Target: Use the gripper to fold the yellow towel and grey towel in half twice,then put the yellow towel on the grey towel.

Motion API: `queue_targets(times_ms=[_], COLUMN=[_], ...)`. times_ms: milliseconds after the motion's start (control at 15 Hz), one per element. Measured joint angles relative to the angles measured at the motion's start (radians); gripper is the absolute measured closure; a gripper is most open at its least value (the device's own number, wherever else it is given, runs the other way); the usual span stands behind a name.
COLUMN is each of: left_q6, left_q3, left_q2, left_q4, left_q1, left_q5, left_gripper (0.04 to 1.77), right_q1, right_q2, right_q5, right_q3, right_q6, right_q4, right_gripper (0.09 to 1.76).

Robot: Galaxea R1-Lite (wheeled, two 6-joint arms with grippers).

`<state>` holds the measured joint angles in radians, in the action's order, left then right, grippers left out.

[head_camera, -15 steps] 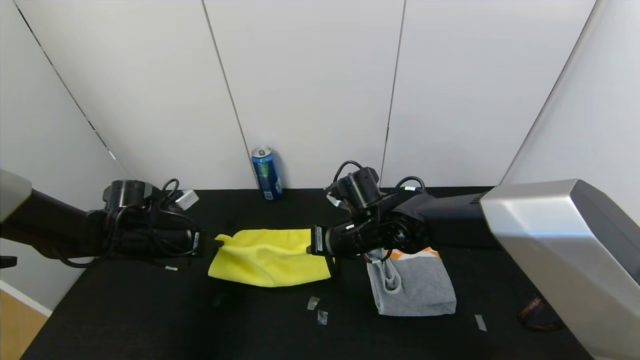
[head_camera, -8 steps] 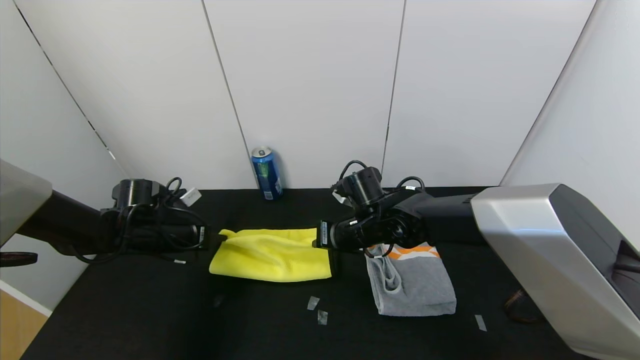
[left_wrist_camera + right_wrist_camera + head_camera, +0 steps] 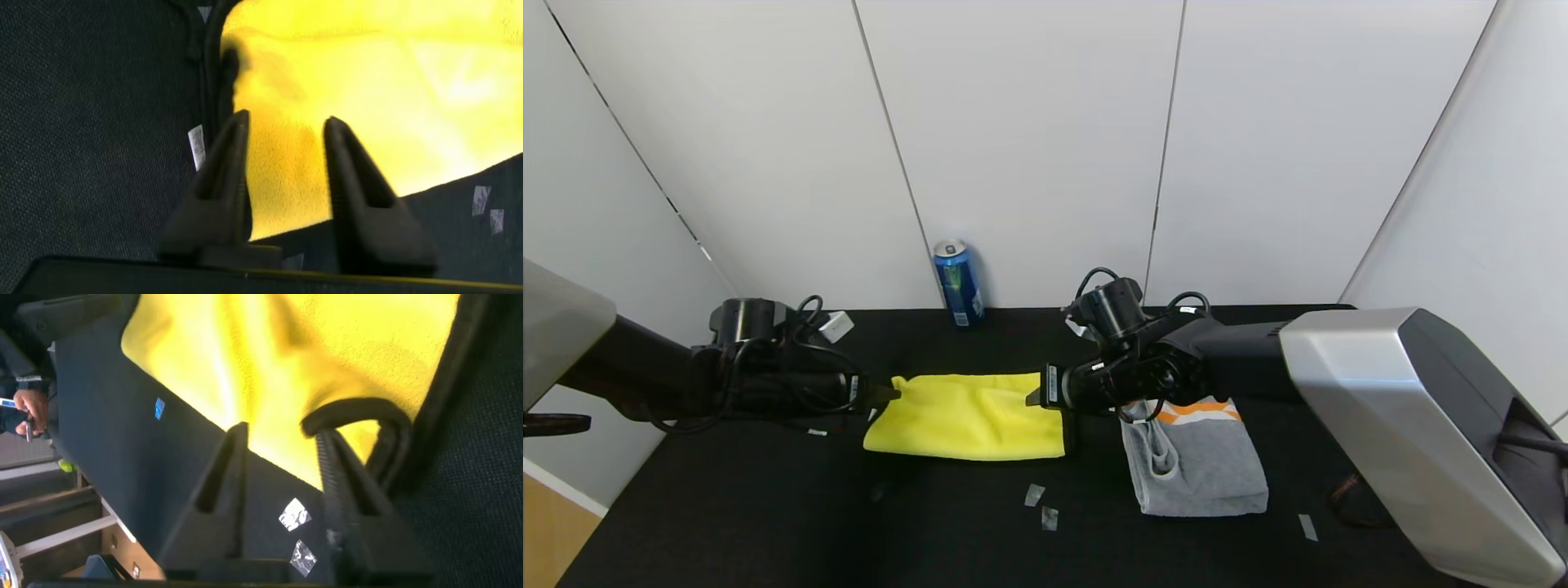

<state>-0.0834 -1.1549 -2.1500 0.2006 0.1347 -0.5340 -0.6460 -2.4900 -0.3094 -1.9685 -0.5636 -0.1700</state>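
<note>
The yellow towel (image 3: 968, 416) lies folded flat on the black table (image 3: 768, 506), between my two grippers. My left gripper (image 3: 890, 392) is at its left end, open, with the cloth (image 3: 368, 82) showing below the gap between the fingers and nothing pinched. My right gripper (image 3: 1033, 398) is at the towel's right end, also open. In the right wrist view a loop of the towel's black trim (image 3: 359, 412) curls by one fingertip of that gripper (image 3: 280, 429). The grey towel (image 3: 1205, 469) lies folded to the right, orange marks at its far end.
A blue can (image 3: 958, 283) stands at the back by the wall. Small tape scraps (image 3: 1034, 494) lie in front of the yellow towel, and another strip (image 3: 1307, 527) lies right of the grey towel. White wall panels close off the back.
Both grippers went from shut to open and let go of the yellow towel's ends. The raised far edge has dropped and the towel now lies flatter.
</note>
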Motion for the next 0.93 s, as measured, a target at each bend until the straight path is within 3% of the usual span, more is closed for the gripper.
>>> queue_targets(times_ms=[133, 400, 933], left_q6=[0.002, 0.006, 0.007], left_q3=[-0.003, 0.009, 0.012], left_q2=[0.000, 0.013, 0.049], left_q4=[0.018, 0.045, 0.031], left_q1=[0.000, 0.011, 0.034], left_q5=[0.001, 0.003, -0.010], left_gripper=[0.84, 0.55, 0.26], right_q1=[0.000, 0.004, 0.023], right_q2=[-0.004, 0.009, 0.070], right_q5=[0.002, 0.003, 0.008], right_q3=[-0.001, -0.003, 0.015], right_q6=[0.000, -0.001, -0.017], right_q4=[0.003, 0.000, -0.053], right_gripper=[0.88, 0.59, 0.30])
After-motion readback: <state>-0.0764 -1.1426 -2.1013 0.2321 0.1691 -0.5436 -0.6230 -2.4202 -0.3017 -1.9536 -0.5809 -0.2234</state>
